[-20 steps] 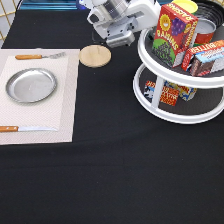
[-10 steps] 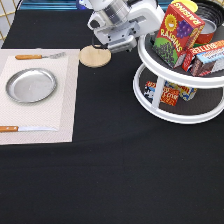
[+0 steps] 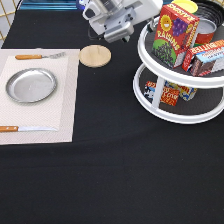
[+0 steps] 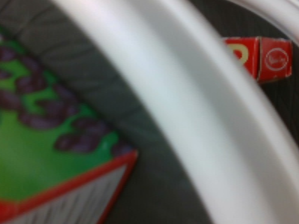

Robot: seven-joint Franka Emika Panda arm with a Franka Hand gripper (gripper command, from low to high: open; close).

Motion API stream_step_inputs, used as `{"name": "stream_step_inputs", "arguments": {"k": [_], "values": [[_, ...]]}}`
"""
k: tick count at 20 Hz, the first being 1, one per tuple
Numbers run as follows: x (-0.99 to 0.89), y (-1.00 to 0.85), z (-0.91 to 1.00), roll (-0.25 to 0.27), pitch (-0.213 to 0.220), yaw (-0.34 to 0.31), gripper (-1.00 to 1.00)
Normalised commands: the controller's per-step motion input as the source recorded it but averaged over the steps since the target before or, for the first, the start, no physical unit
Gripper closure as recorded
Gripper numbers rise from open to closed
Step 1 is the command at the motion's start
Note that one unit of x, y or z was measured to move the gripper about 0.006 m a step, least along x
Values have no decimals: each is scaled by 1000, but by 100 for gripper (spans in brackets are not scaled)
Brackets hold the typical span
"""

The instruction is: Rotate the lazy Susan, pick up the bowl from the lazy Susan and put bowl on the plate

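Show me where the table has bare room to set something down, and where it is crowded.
Bare black tablecloth fills the exterior view's bottom, below the placemat and the lazy Susan, and the strip between them. The plate is empty. Crowded: both lazy Susan tiers hold boxes, and the gripper hangs beside the top tier, right of the wooden disc.

White-grey blocky hand [image 3: 118, 20]
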Motion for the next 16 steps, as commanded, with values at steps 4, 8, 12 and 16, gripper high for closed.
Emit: {"name": "stream_step_inputs", "arguments": {"k": [4, 8, 12, 16], "values": [[-788, 184, -51, -40, -129, 70, -100], [-676, 315, -236, -57, -157, 52, -100], [-279, 461, -139, -96, -154, 18, -100], [-1, 436, -221, -118, -135, 0, -100]]}}
